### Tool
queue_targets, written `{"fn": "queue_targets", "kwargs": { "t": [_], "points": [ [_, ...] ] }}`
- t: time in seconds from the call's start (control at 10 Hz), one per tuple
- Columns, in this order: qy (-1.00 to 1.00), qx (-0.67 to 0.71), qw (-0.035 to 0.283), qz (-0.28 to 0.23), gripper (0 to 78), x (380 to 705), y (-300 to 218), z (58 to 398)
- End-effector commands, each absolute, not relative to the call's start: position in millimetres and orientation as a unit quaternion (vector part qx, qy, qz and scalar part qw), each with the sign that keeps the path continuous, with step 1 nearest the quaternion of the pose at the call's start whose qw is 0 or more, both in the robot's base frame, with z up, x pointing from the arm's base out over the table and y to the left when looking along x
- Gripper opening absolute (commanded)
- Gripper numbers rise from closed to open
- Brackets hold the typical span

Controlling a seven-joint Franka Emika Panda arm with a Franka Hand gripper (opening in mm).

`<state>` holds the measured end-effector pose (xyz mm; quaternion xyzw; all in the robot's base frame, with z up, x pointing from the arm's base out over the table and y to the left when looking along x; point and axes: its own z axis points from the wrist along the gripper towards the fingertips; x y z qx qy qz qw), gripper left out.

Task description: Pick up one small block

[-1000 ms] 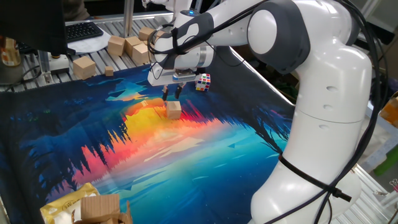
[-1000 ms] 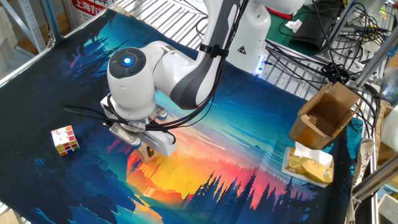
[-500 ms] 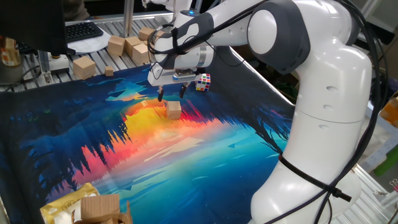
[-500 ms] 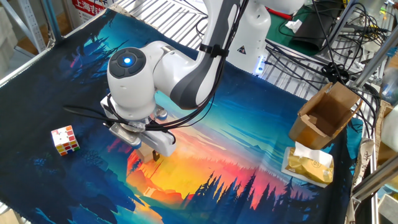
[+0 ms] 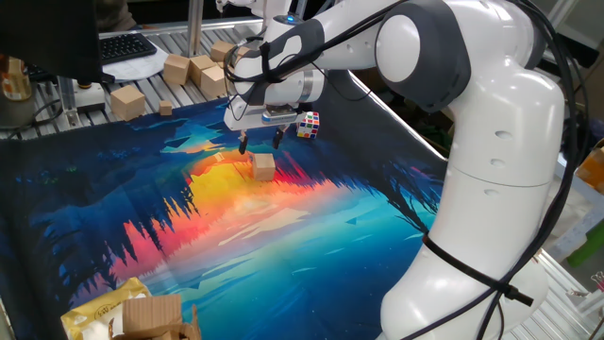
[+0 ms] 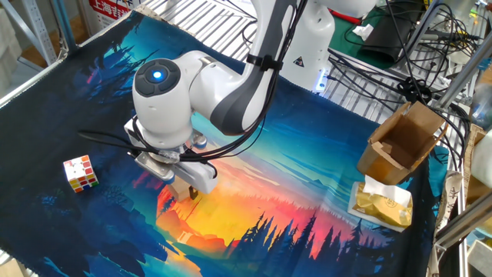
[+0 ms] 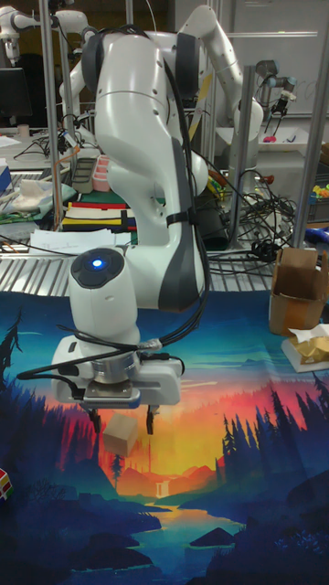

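Note:
The small block (image 5: 263, 167), a plain light-tan wooden cube, rests on the yellow-orange part of the printed mat (image 5: 113, 198). My gripper (image 5: 261, 143) hovers just above it, open, its two dark fingertips (image 5: 243, 145) spread wider than the block and not touching it. In the tall fixed view the block (image 7: 120, 431) shows between and slightly below the fingertips of the gripper (image 7: 122, 419). In the other fixed view the wrist hides most of the block (image 6: 183, 189) and the fingers.
A multicoloured puzzle cube (image 5: 308, 124) (image 6: 80, 172) lies close beside the gripper. Larger tan wooden blocks (image 5: 126, 101) (image 5: 189, 68) stand past the mat's far edge. A cardboard box (image 6: 403, 142) and a yellow packet (image 6: 382, 204) sit at the mat's other end.
The fingers have spread apart from a narrower gap one second ago. The block and the arm have stayed in place.

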<state>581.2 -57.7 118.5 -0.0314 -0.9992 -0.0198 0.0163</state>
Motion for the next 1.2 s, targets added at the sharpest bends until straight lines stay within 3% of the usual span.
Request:
{"fn": "queue_targets", "kwargs": {
  "t": [0.1, 1.2],
  "points": [
    [-0.999, -0.036, 0.018, -0.019, 77.5, 582.8, -56.0, 108.8],
    [-0.999, -0.035, 0.017, 0.003, 77.5, 581.1, -59.3, 109.0]
  ]
}}
